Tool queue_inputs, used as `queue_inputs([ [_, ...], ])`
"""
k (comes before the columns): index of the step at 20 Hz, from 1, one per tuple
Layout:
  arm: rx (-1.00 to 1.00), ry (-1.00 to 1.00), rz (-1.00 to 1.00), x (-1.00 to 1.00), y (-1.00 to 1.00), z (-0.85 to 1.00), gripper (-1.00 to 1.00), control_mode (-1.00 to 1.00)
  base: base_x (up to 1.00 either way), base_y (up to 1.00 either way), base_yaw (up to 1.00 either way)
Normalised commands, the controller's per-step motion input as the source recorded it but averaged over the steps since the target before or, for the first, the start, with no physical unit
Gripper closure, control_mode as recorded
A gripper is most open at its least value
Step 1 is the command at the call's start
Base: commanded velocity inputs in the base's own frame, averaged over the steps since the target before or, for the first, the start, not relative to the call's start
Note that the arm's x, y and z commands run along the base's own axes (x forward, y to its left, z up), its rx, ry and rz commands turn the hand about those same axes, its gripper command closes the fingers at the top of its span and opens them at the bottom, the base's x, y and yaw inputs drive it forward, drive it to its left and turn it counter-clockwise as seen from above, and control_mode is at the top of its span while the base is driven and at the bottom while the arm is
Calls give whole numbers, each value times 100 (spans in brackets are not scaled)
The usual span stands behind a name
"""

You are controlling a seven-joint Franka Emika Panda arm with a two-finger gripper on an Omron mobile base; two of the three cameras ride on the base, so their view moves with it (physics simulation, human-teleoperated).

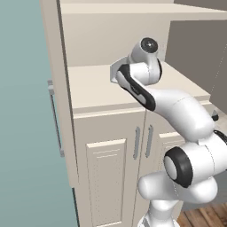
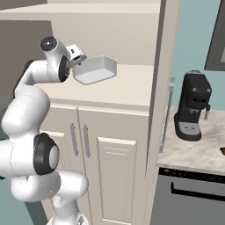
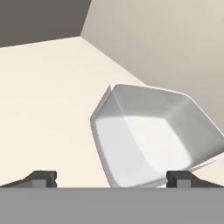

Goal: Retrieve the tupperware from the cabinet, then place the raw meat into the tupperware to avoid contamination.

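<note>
Inside, cream cabinet (image 2: 118, 145) shelf bears the tupperware (image 2: 95, 70).

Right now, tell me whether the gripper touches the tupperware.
Cannot tell. In the hand view the open gripper straddles the tupperware, one fingertip overlapping its rim without plain contact.

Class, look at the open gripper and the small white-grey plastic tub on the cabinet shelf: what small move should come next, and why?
Probably ease the gripper forward so one finger goes over the near rim of the small white-grey plastic tub, then close. The jaws stand wide open and hold nothing, and the tub sits just ahead on the beige cabinet shelf.
</note>
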Motion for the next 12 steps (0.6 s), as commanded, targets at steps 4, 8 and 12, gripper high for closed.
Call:
queue_inputs([
  [4, 0, 0, 0, 26, 0, -9, -100, -100, 0, 0, 0],
  [8, 0, 0, 0, 26, 0, -8, -100, -100, 0, 0, 0],
  [12, 0, 0, 0, 26, 0, -6, -100, -100, 0, 0, 0],
])
